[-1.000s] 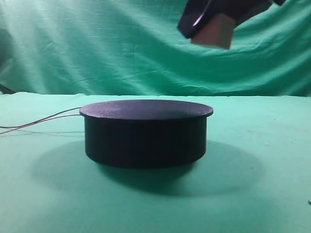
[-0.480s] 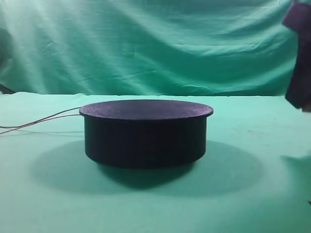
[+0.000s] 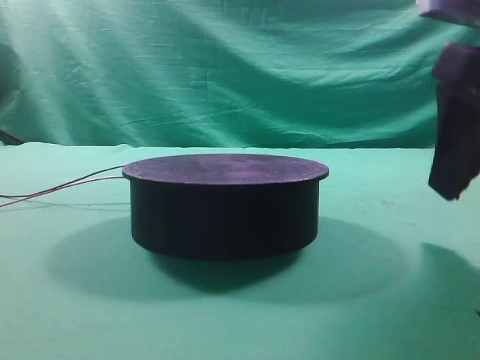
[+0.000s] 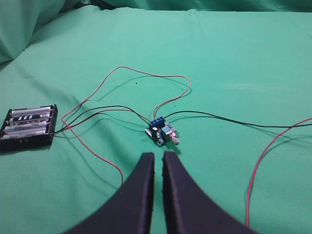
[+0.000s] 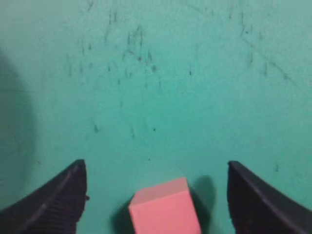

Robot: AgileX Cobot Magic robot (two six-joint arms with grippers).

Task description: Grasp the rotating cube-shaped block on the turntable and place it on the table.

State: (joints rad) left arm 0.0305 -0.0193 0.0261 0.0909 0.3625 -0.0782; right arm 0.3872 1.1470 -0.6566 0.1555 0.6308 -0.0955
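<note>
In the right wrist view we see the right gripper (image 5: pixel 156 204) spread wide, gripping nothing. The cube-shaped block (image 5: pixel 165 206) lies on the green table (image 5: pixel 161 73) between the fingers (image 5: pixel 53 200), clear of both. In the exterior high view the turntable (image 3: pixel 225 204) top is bare, and the right arm hangs near the table's right edge. The left gripper (image 4: pixel 158 161) is nearly closed and empty, above a small circuit board (image 4: pixel 162 132) and battery holder (image 4: pixel 28 127).
</note>
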